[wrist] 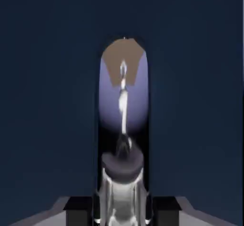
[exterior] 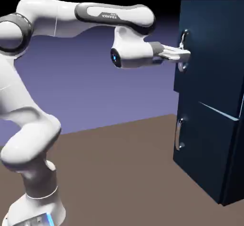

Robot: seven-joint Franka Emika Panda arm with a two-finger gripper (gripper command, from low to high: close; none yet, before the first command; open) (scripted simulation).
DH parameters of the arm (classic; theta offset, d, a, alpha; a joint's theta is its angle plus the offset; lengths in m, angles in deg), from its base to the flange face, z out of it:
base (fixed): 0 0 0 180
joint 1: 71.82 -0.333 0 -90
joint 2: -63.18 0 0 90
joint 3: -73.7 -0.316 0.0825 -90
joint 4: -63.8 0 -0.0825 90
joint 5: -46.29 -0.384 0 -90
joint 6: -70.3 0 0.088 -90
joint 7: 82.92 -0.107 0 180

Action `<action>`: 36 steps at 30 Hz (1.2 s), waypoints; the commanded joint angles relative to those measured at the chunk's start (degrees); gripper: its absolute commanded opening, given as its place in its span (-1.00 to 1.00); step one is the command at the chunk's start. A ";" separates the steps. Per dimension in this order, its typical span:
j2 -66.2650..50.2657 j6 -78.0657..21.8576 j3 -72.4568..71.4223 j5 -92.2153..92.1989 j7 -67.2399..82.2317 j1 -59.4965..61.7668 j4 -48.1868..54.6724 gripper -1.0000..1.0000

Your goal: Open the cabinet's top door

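Observation:
The dark navy cabinet stands at the exterior view's right. Its top door carries a vertical curved silver handle. My gripper reaches level from the left and is shut on that handle near its middle. In the hand view the mirror-like handle runs up the centre from between my fingertips, with my gripper shut around its lower part. The navy door panel fills the hand view. The door looks slightly ajar.
Below the top door is the shorter lower door with its own silver handle. The cabinet stands on a brown floor. My arm's base rises at the lower left.

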 commanded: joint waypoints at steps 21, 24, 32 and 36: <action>7.14 -2.42 35.75 24.40 -10.29 -38.76 -10.41 -1.00; 9.91 -3.46 39.51 31.87 -15.33 -42.41 -12.97 -1.00; 17.53 -7.07 47.71 51.81 -28.52 -48.77 -19.20 -1.00; 21.07 -10.26 50.85 61.78 -35.20 -49.61 -21.92 -1.00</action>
